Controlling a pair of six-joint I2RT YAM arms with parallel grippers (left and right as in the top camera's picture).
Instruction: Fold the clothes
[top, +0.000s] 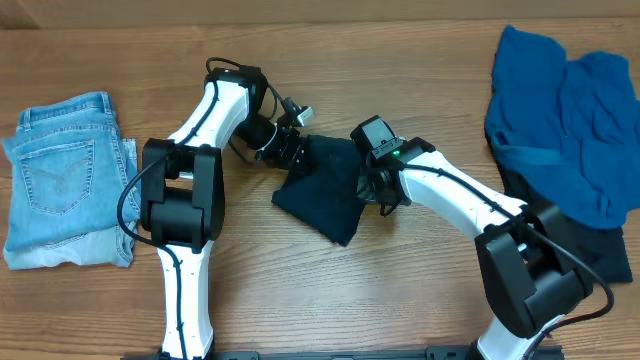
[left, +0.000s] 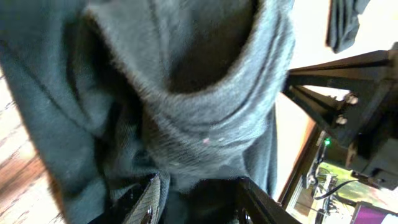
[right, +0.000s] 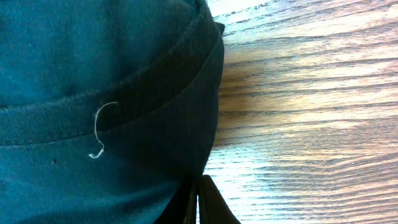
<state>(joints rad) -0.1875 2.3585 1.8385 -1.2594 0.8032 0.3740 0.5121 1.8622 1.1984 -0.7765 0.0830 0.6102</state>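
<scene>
The dark navy top (top: 325, 190) lies crumpled mid-table between both arms. My left gripper (top: 290, 147) is at its upper left edge. In the left wrist view a thick bunch of the top (left: 186, 93) fills the frame and sits between the two fingers (left: 155, 202), which stand partly apart around it. My right gripper (top: 375, 188) is at the top's right edge. In the right wrist view its fingertips (right: 208, 202) are pressed together at the hem of the top (right: 93, 93), over bare wood. Light-blue jeans (top: 65, 180) lie folded at the far left.
A heap of bright blue clothes (top: 570, 120) lies at the back right, over a dark garment (top: 595, 245). Bare wooden table (top: 330, 300) runs along the front between the arm bases.
</scene>
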